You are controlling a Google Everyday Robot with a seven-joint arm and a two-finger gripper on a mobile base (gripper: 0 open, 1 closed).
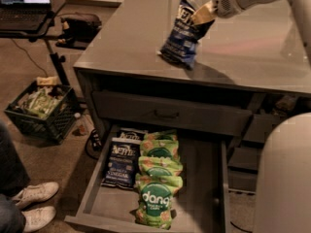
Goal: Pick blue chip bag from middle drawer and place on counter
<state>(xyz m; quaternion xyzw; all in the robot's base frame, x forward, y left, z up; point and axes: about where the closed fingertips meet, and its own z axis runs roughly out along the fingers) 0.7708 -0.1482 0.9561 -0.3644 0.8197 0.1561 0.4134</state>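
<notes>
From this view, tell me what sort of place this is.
Likely an office or lab snack station: counter over drawers, middle drawer stocked with chip bags, laptop nearby. The gripper holds the blue chip bag over the counter.

**An office or lab corner built around a stocked snack cabinet.**

Brown carpet (34,67) covers the floor. An open laptop (24,4) sits on a pole stand with a loose cable beside it. A black crate (41,113) of oddments stands nearby, and someone's white sneakers (34,194) show at the left edge. The open middle drawer (204,178) holds packaged snacks in rows, including green bags (158,178). Over the cabinet's glossy grey surface (252,57), at top right, a robot's gripper (203,16) has its jaws pinched on the top of the blue chip bag (182,42).
</notes>
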